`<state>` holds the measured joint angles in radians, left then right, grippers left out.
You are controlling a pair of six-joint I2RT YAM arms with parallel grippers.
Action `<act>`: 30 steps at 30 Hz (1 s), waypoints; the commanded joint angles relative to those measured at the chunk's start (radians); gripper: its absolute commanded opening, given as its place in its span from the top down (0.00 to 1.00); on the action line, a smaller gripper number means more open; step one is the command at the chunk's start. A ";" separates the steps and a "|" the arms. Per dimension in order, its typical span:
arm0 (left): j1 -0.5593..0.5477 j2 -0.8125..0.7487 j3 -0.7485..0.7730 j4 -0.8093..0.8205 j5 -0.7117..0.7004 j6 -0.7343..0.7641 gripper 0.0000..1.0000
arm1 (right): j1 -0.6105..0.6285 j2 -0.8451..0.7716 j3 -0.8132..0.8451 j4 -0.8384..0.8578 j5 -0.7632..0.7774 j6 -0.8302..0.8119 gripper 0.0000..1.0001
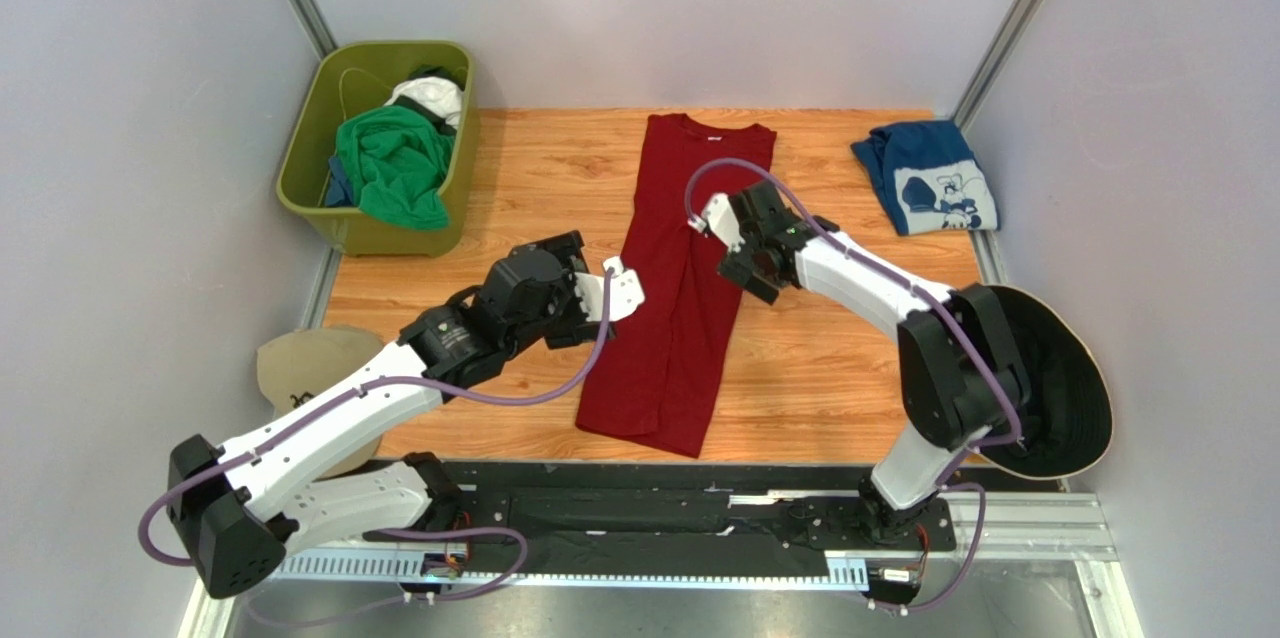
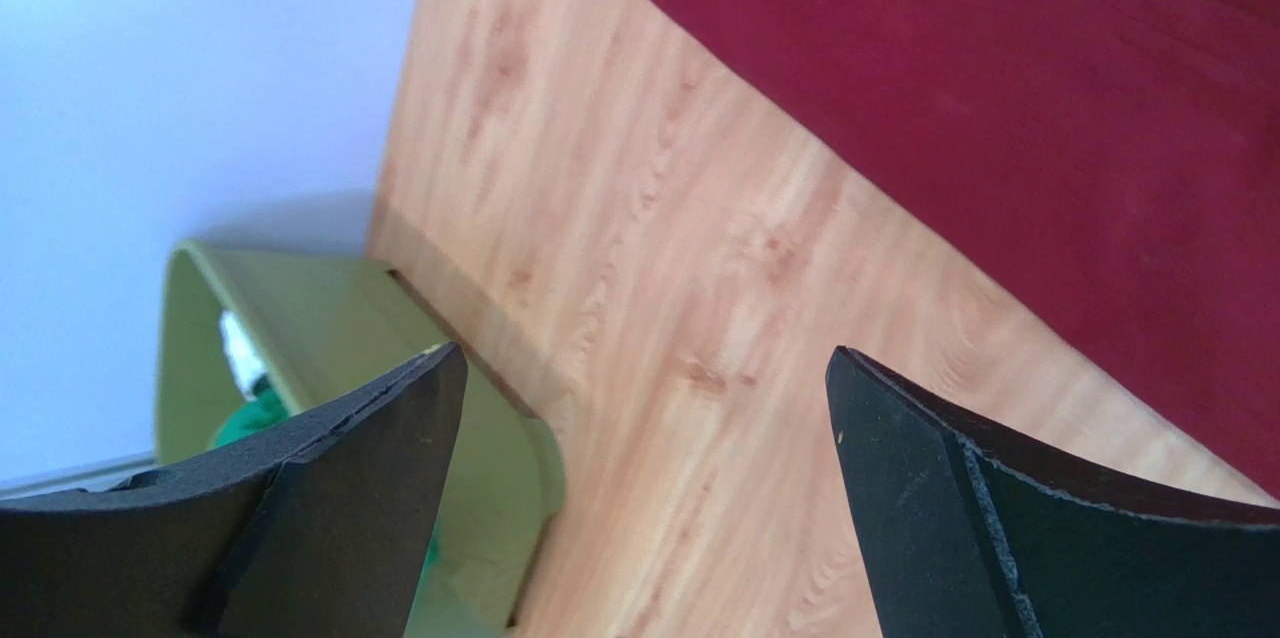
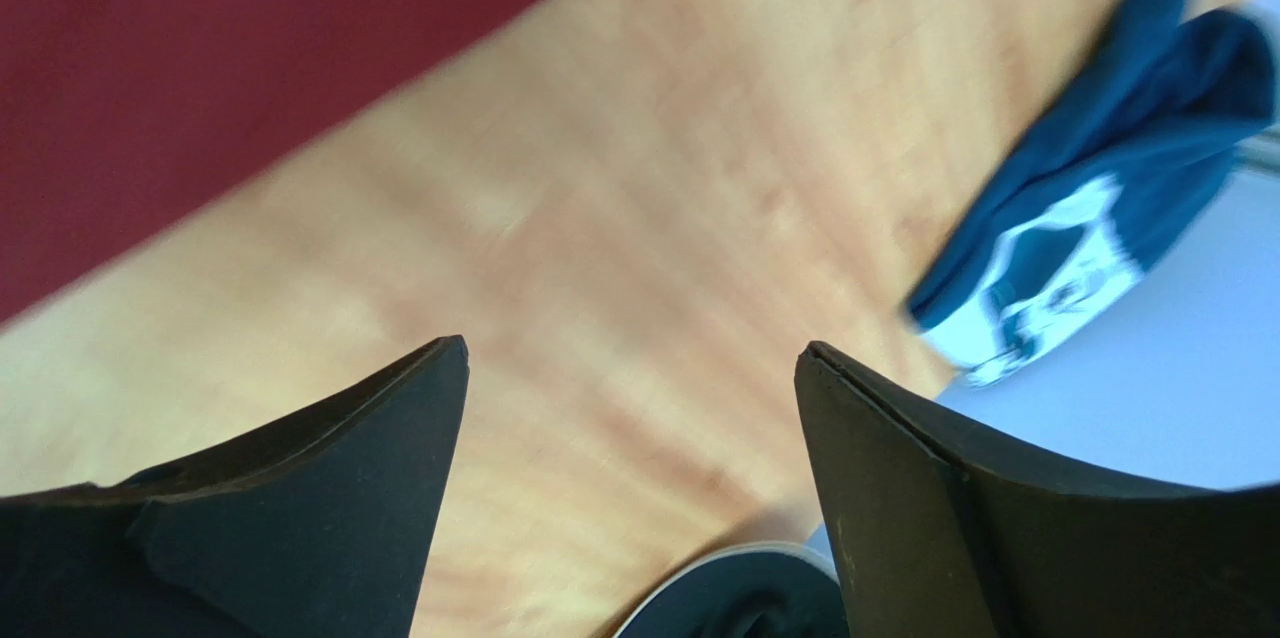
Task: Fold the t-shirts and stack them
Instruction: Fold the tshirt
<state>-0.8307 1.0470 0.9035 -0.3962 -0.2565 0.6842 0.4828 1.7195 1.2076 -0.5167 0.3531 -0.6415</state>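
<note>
Nearest us, low in the top view: tan cap [image 1: 301, 364] lower left, black hat [image 1: 1070, 376] lower right, both partly on the wood. Mid-frame, the dark red tee [image 1: 669, 353] lies flat on the tabletop [image 1: 812, 368] as a long strip. Its long axis runs bottom-to-top of frame, top end leaning slightly right. L hand [image 1: 621, 290] hovers at its left edge, R hand [image 1: 724, 241] over its right edge. Both are spread wide w/ nothing pinched. We reckon the next fold goes end-to-end along that axis, and both hands are approx equally near. Far back: navy tee [image 1: 927, 176] upper right, green tee [image 1: 394, 166] in the bin [image 1: 305, 158] upper left.
</note>
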 commanded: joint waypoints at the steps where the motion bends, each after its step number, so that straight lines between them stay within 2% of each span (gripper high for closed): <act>1: 0.031 -0.064 -0.063 -0.035 0.121 -0.028 0.01 | 0.068 -0.193 -0.124 -0.112 -0.069 0.094 0.16; 3: 0.051 -0.079 -0.094 -0.030 0.132 -0.040 0.01 | 0.137 -0.251 -0.192 -0.146 -0.083 0.109 0.16; 7: 0.174 -0.062 -0.110 -0.013 0.201 -0.051 0.01 | 0.313 -0.368 -0.265 -0.189 -0.095 0.155 0.16; 8: 0.195 -0.041 -0.113 0.003 0.207 -0.042 0.01 | 0.392 -0.374 -0.270 -0.195 -0.077 0.164 0.16; 11: 0.278 0.025 -0.103 0.022 0.241 -0.029 0.01 | 0.520 -0.335 -0.224 -0.238 -0.092 0.215 0.18; 14: 0.375 0.083 -0.078 0.036 0.324 -0.031 0.01 | 0.591 -0.258 -0.148 -0.290 -0.124 0.223 0.23; 18: 0.507 0.168 -0.012 0.040 0.399 -0.017 0.01 | 0.692 -0.195 -0.080 -0.299 -0.157 0.221 0.24; 21: 0.556 0.226 0.041 0.030 0.425 -0.015 0.02 | 0.746 -0.146 -0.043 -0.290 -0.174 0.207 0.24; 30: 0.578 0.320 0.092 0.036 0.444 -0.011 0.02 | 0.830 -0.077 -0.011 -0.232 -0.276 0.206 0.23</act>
<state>-0.2600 1.3415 0.9569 -0.3870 0.1371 0.6708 1.2850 1.6165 1.1648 -0.7971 0.1390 -0.4488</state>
